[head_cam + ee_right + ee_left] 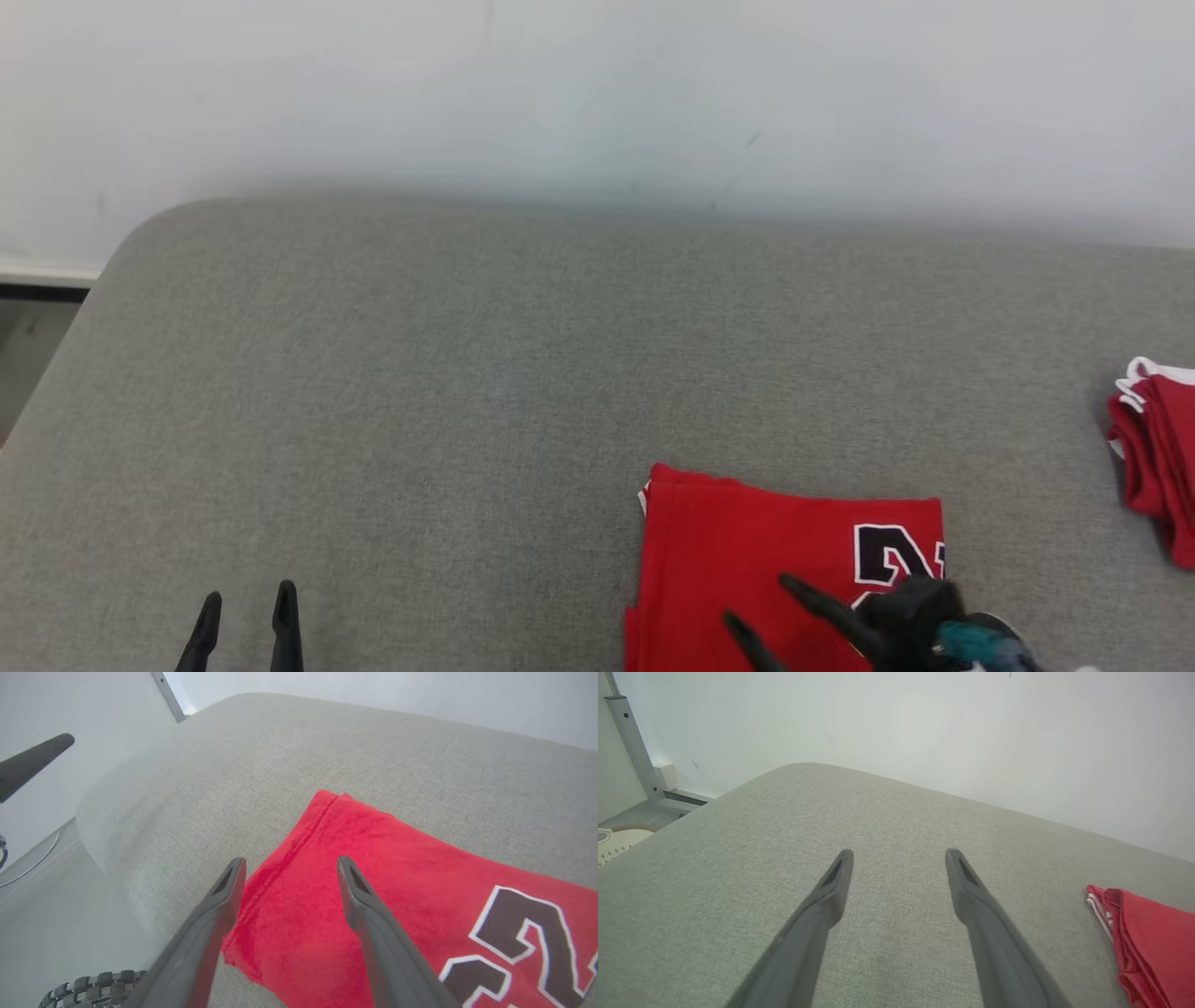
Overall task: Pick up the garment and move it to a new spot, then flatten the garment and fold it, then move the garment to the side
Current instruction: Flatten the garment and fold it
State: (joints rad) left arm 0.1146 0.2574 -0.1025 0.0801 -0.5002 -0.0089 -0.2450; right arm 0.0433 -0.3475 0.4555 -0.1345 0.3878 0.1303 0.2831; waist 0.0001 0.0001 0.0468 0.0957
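Note:
The garment [747, 532] is a red jersey with a dark, white-edged number, folded into a flat rectangle on the grey padded surface [467, 373] at the lower right of the head view. My right gripper [756, 597] is open just above the garment's near left part, fingers pointing left. In the right wrist view its fingers [290, 860] straddle the garment's [397, 858] hemmed edge with nothing gripped. My left gripper [248, 594] stands open over bare surface at the lower left, far from the garment. The left wrist view shows it [900, 851] empty, the garment's [1153, 938] striped corner to its right.
A second red garment [1158, 457] with white trim lies folded at the right edge of the surface. A pale wall [597, 93] runs behind the surface's far edge. The surface's rounded left corner [131, 243] drops off to the floor. A grey metal post [630, 742] stands beyond it.

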